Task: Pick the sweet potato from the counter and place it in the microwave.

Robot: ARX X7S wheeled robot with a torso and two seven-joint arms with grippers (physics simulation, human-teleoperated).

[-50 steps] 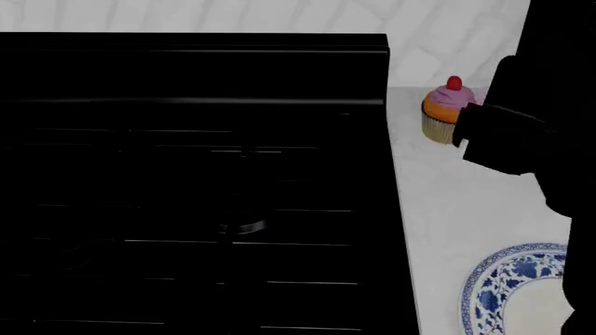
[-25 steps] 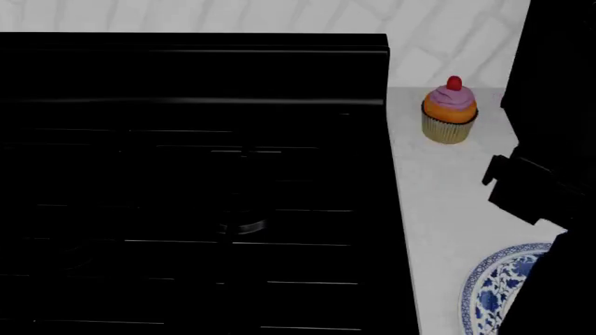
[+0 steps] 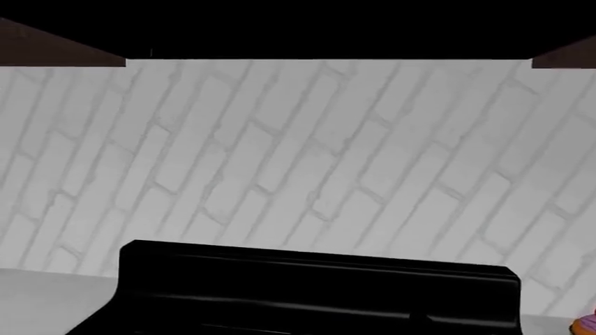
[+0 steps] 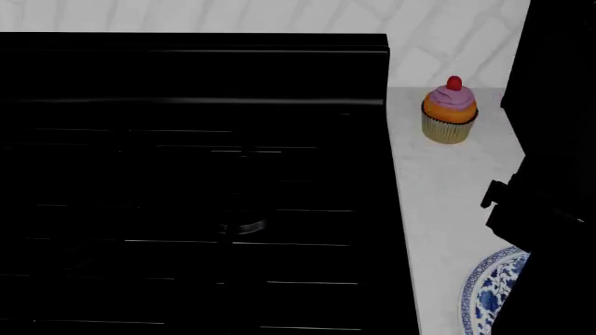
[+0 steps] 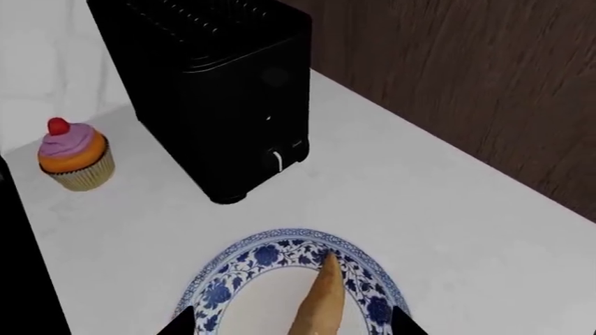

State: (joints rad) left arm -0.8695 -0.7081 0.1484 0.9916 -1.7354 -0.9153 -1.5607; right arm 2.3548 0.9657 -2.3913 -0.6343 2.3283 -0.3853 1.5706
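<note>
The sweet potato (image 5: 322, 303), tan-orange and tapering, lies on a blue-and-white patterned plate (image 5: 244, 269) on the white counter (image 5: 410, 188). In the right wrist view my right gripper (image 5: 293, 326) is open just above the plate, with one dark fingertip on each side of the sweet potato and not touching it. The toaster (image 5: 219, 91), a tall black box, stands on the counter beyond the plate. In the head view my right arm (image 4: 535, 216) covers most of the plate (image 4: 486, 289). The left wrist view shows no fingers.
A pink-and-orange cupcake (image 4: 450, 112) with a red cherry stands on the counter (image 4: 442, 188) beside the toaster, also visible as the cupcake (image 5: 75, 155). The wide black stove (image 4: 195, 181) fills the left, its backguard (image 3: 317, 286) against a white brick wall (image 3: 298, 153). Dark wood panelling (image 5: 465, 70) rises behind the counter.
My right arm has come away from the cupcake, toward the near edge, and now hangs over the plate, covering more of it. The cupcake stands uncovered.
</note>
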